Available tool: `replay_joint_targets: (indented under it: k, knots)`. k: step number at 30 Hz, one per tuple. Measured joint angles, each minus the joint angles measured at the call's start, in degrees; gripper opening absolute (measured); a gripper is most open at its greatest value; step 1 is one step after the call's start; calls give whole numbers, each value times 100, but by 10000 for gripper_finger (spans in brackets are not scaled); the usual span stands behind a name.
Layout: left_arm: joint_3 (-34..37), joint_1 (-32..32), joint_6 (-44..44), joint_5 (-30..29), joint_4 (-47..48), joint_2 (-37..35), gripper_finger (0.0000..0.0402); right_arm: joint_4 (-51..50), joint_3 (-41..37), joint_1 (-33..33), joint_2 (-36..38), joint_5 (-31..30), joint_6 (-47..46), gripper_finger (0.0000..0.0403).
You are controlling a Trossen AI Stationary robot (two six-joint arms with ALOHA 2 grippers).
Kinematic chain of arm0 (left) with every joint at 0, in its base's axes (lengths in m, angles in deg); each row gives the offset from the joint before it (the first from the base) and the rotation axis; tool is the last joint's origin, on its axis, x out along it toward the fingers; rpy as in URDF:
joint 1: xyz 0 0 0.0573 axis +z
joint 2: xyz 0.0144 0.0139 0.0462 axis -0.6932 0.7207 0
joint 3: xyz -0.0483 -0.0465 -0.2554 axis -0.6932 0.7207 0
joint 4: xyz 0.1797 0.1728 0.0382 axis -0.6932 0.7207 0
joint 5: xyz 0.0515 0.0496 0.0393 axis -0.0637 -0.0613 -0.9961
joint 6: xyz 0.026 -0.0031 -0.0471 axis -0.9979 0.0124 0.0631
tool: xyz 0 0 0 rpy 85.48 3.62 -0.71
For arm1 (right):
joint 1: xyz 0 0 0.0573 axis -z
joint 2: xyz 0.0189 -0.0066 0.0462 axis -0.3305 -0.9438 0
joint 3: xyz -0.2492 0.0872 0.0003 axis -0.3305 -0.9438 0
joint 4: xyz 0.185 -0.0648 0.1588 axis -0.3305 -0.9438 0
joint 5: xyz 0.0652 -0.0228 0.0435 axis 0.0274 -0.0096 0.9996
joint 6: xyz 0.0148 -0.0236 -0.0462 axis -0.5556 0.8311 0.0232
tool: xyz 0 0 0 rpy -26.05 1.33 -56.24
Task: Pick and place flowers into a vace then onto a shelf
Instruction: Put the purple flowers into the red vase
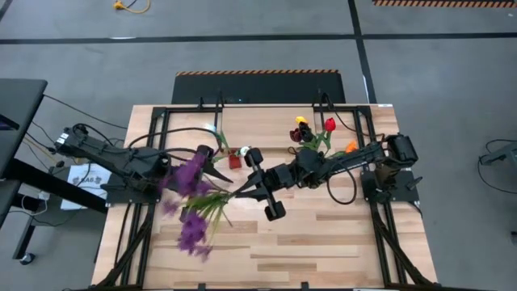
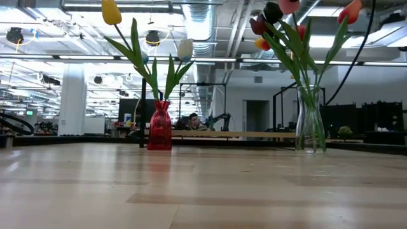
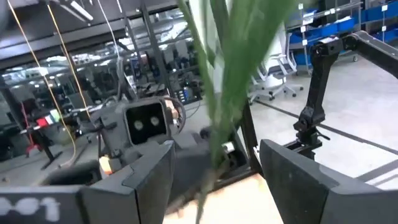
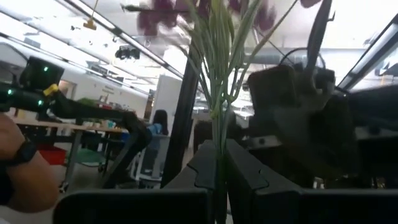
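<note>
A purple-blossomed sprig (image 1: 192, 204) on green stems hangs blurred over the table's left middle, with my right gripper (image 1: 236, 191) shut on its stems. My left gripper (image 1: 212, 162) is open. Its two fingers (image 3: 140, 180) stand on either side of the green stems (image 3: 227, 93) and do not visibly touch them. A red vase (image 2: 159, 126) holds a yellow and a white tulip. A clear glass vase (image 2: 310, 121) holds several tulips. Both vases stand on their bases toward the table's far side. The shelf is at the middle of the table's far side. My right gripper pinches the sprig's bundled green stems (image 4: 217, 146) between its two fingers, which come from the table's right and slant a little upward. The sprig is lifted clear of the table. Its blossoms (image 4: 163, 14) reach beyond the fingertips toward the table's left.
Black frame rails (image 1: 161, 129) run along the table's left, right and far sides. The plank tabletop (image 1: 323, 242) lies bare toward its near edge. A person's hand with a wristband (image 4: 18, 171) shows in the room beyond the table.
</note>
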Motion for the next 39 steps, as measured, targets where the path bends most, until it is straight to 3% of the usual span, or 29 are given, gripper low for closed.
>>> replay_joint_targets:
  k: [20, 26, 32, 39]
  knots:
    - [-2, 33, -304, 265, -814, 175, 214, -110, -6, 68, -6, -61, -2, 5]
    - [-2, 33, -307, 32, -865, 162, 151, -168, -6, 66, -6, -61, -5, 11]
    - [-2, 28, -407, -15, -828, 157, 20, -252, -6, 73, -2, -87, -21, 21]
    - [-71, 28, -404, -270, -360, -43, 6, -685, -6, 66, 26, -335, -17, 67]
